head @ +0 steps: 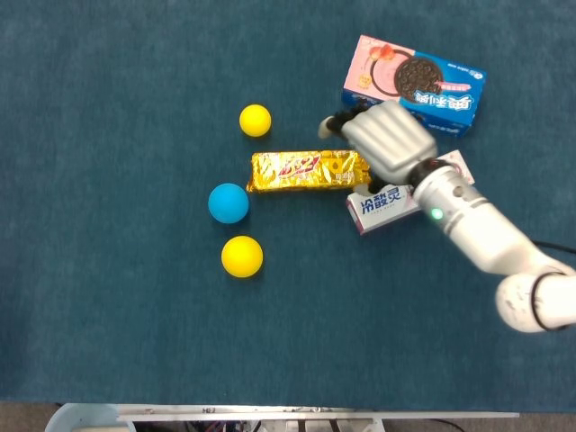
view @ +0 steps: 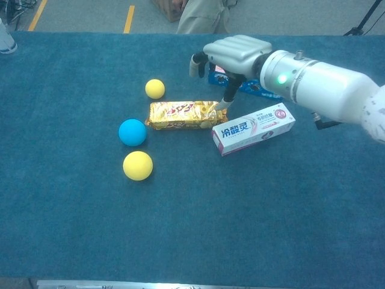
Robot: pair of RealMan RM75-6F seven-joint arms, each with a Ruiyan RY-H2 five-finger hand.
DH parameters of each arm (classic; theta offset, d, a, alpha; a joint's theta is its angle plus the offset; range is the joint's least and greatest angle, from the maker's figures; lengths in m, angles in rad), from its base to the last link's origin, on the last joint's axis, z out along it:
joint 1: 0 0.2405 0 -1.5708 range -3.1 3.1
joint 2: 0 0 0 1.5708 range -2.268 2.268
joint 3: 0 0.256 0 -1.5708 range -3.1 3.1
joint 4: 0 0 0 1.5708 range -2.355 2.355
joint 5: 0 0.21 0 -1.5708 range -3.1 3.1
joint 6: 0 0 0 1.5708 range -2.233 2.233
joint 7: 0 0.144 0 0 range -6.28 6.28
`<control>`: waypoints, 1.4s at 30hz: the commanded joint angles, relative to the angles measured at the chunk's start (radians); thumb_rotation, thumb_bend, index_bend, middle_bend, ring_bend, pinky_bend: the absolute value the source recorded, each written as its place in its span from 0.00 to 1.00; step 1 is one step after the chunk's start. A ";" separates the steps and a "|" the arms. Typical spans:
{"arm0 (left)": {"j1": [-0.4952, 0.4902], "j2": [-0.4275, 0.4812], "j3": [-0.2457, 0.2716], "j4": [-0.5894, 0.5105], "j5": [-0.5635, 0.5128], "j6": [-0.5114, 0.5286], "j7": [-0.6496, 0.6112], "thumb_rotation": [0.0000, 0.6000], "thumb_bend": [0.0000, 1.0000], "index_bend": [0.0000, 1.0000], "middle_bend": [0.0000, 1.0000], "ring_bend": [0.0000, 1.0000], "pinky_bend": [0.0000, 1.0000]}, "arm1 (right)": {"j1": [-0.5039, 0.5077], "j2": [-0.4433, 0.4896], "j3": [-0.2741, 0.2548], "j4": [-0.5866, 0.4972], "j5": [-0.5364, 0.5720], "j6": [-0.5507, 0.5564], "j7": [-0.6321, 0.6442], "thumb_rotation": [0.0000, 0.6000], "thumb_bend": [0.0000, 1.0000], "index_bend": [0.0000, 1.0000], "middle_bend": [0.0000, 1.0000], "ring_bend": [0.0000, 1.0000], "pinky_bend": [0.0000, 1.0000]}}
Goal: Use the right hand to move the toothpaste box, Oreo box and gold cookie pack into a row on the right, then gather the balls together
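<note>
The gold cookie pack (head: 306, 171) (view: 183, 114) lies level at mid-table. My right hand (head: 382, 144) (view: 231, 57) hovers over its right end, fingers apart and hanging down, holding nothing; one fingertip (view: 224, 103) hangs above the pack's end. Just right of the pack lies the white toothpaste box (head: 387, 202) (view: 252, 128), partly covered by my forearm in the head view. The Oreo box (head: 414, 83) (view: 252, 87) lies behind it, mostly hidden by the hand in the chest view. A yellow ball (head: 255, 120), a blue ball (head: 229, 202) and a second yellow ball (head: 242, 256) sit left of the pack.
The blue table cloth (head: 108, 324) stretches wide to the left and toward the near edge. A person's legs (view: 204, 15) stand beyond the far edge. A black cable (head: 504, 238) trails off to the right.
</note>
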 commanded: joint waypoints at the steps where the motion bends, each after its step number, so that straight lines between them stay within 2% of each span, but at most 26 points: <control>1: 0.001 0.000 0.000 0.001 -0.002 0.000 0.000 1.00 0.31 0.09 0.20 0.03 0.07 | 0.044 -0.052 -0.001 0.035 0.059 -0.001 -0.045 1.00 0.00 0.28 0.32 0.29 0.65; 12: 0.001 -0.004 0.003 0.014 -0.001 -0.003 -0.014 1.00 0.31 0.09 0.20 0.03 0.07 | 0.134 -0.188 -0.024 0.150 0.200 0.008 -0.136 1.00 0.00 0.26 0.31 0.28 0.63; 34: 0.001 -0.007 0.002 0.032 -0.013 -0.011 -0.035 1.00 0.31 0.09 0.20 0.03 0.07 | 0.160 -0.316 -0.034 0.306 0.252 0.000 -0.147 1.00 0.01 0.26 0.31 0.28 0.61; 37: 0.001 -0.008 0.002 0.033 -0.014 -0.012 -0.036 1.00 0.31 0.09 0.21 0.03 0.07 | 0.158 -0.329 -0.031 0.319 0.247 0.007 -0.146 1.00 0.11 0.26 0.32 0.29 0.62; 42: 0.001 -0.009 0.002 0.034 -0.016 -0.012 -0.036 1.00 0.31 0.09 0.21 0.03 0.07 | 0.141 -0.337 -0.027 0.332 0.217 0.024 -0.128 1.00 0.26 0.34 0.38 0.36 0.72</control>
